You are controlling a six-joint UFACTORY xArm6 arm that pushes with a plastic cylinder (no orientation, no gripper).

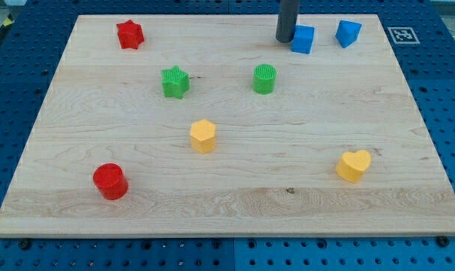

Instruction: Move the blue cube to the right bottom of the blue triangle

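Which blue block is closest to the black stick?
The blue cube. It sits right beside my tip, on its right in the view, while the blue triangle is farther right.

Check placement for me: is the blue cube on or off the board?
On: the blue cube sits on the board near its top edge.

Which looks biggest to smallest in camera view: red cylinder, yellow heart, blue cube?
1. Red cylinder
2. Yellow heart, close to it; both sit nearer the camera
3. Blue cube, farther away, so true size unsure
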